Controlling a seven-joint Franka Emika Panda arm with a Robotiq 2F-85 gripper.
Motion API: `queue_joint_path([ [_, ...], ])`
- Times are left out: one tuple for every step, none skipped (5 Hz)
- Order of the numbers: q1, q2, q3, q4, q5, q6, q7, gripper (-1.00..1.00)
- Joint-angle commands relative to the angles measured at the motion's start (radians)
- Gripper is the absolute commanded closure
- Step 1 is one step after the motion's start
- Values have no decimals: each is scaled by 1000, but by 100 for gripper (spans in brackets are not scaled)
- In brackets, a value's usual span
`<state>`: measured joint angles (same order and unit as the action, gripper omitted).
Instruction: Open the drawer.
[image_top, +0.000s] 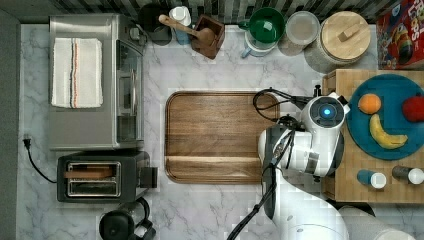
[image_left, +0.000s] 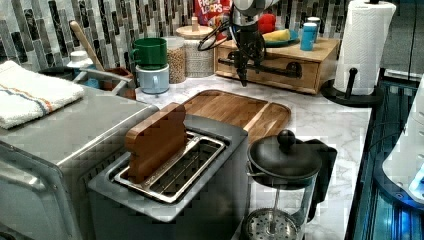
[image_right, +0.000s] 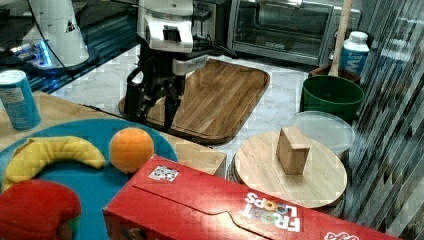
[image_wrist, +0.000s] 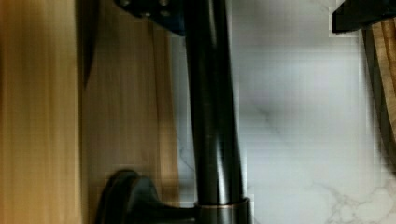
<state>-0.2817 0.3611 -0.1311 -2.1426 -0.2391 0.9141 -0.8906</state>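
Drawer: the drawer (image_left: 272, 67) is a light butcher-block front set in the matching wooden cabinet (image_left: 320, 52), which stands at the surface's back edge in the left view; it sits flush, not pulled out.
Handle: the handle (image_wrist: 212, 116) is a long, smooth, round black bar with a dull sheen, carried on two black mounts; the wrist view shows one curved mount (image_wrist: 135, 200) meeting the pale wood grain.
Tool: the tool (image_left: 245, 65) hangs on dark fingers pointing down just in front of the handle; it is released, not clenched.
Surface: the surface (image_top: 215, 210) is white marble with grey veins, glossy.
Tray: the walnut tray (image_top: 215, 137) is a dark rounded rectangle with a raised rim, lying mid-surface beside the cabinet.
Cabinet top: a teal plate (image_top: 395, 145) carries an orange (image_top: 369, 103), a banana (image_top: 384, 134) and a red fruit (image_top: 414, 108).
Left view adds: the drawer front and the full bar, which the arm covers from above; also a paper-towel roll (image_left: 367, 40) on its black stand.
Right view adds: the tool's fingers (image_right: 170, 112) seen over the cabinet's edge against the tray, and a red cereal box (image_right: 240, 210).
Top view adds: the white arm (image_top: 310, 145) bent over the cabinet's edge, a steel toaster oven (image_top: 95, 82) with a folded towel (image_top: 76, 72).
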Motion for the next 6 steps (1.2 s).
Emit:
queue_joint_path([
  [112, -39, 180, -7, 98, -17, -52, -100],
  [118, -50, 221, -6, 123, -58, -47, -100],
  [102, -51, 262, -2, 173, -89, -51, -100],
  [102, -67, 278, -24, 189, -86, -63, -100],
  [61, -78, 317, -14, 223, -138, -126, -100],
  [52, -99, 340, -10, 225, -206, -76, -100],
])
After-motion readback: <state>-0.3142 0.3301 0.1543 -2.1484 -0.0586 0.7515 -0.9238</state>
